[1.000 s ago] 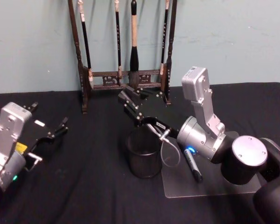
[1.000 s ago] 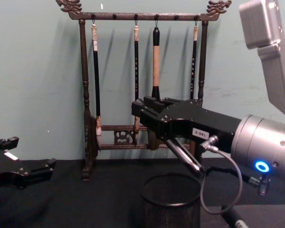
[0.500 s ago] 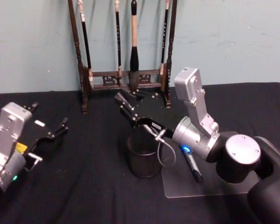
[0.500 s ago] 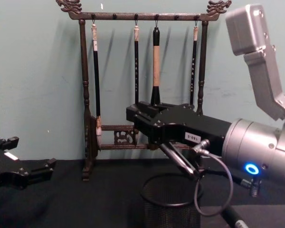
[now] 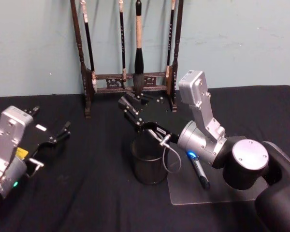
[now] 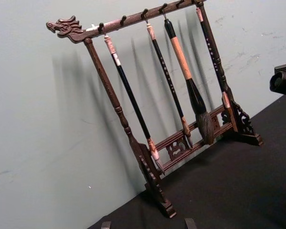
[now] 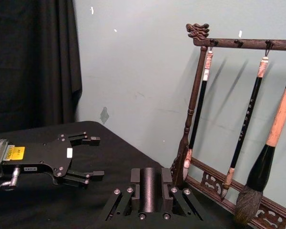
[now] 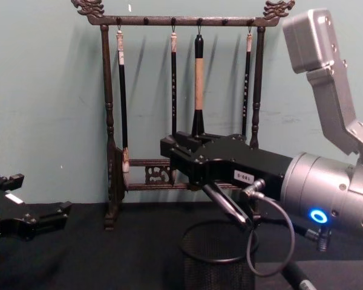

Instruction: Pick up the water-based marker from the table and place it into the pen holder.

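Right gripper (image 5: 128, 106) hovers above the pen holder (image 5: 147, 166), pointing at the brush rack (image 5: 130, 76); jaw state: closed on the water-based marker. Another pen (image 5: 199, 173) lies on a clear sheet (image 5: 222, 195) just right of the holder, under that forearm (pick already made, I judge). Next: draw back, descend, straddle the barrel. Left gripper (image 5: 63, 133) parked at left, jaws spread, empty.

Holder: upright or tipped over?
Upright: the holder stands on its base on the table, rim up, right hand over it; left hand parked at left.

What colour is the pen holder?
The pen holder is black wire mesh; head view shows it best.
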Available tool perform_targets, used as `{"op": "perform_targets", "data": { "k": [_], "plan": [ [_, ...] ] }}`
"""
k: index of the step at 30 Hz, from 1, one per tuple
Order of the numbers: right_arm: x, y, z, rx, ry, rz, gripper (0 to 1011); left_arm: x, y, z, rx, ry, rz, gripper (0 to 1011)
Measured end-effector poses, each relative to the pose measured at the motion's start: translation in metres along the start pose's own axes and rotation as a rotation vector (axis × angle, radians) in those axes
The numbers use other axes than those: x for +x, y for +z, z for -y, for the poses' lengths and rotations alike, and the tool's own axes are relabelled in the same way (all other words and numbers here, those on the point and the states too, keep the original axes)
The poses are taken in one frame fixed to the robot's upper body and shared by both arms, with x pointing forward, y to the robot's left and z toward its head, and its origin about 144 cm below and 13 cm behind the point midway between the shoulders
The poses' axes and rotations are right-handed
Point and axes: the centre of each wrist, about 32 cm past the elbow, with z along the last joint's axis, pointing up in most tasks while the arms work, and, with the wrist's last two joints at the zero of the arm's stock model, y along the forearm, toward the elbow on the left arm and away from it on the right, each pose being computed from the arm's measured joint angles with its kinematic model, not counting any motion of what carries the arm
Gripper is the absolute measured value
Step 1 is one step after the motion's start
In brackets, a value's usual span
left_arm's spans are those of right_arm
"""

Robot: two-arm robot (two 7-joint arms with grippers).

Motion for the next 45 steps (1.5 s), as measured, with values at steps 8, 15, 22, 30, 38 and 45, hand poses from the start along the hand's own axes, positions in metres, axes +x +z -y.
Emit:
{"op": "perform_targets", "data": {
  "k": [8, 15, 22, 30, 38, 45],
  "plan": [
    [0.0002, 0.0001, 0.0002, 0.0, 0.0, 0.0, 262, 0.0, 0.0, 0.0, 0.0, 0.0, 0.0, 1001],
    [0.0001, 0.0001, 0.0002, 0.0, 0.0, 0.0, 262, 0.0, 0.0, 0.0, 0.0, 0.0, 0.0, 1001],
    [-0.0001, 0.0002, 0.0003, 0.001, 0.001, 0.0, 437, 0.0, 0.0, 0.0, 0.0, 0.0, 0.0, 1001],
    [-0.0001, 0.0002, 0.0002, 0.001, 0.001, 0.0, 637, 0.0, 0.0, 0.0, 0.0, 0.0, 0.0, 1001],
    [-0.0001, 0.0002, 0.0002, 0.002, 0.001, 0.0, 1002, 0.0, 0.0, 0.0, 0.0, 0.0, 0.0, 1001],
    [-0.0001, 0.0002, 0.0002, 0.001, 0.001, 0.0, 1002, 0.0, 0.0, 0.0, 0.0, 0.0, 0.0, 1001]
  ]
}}
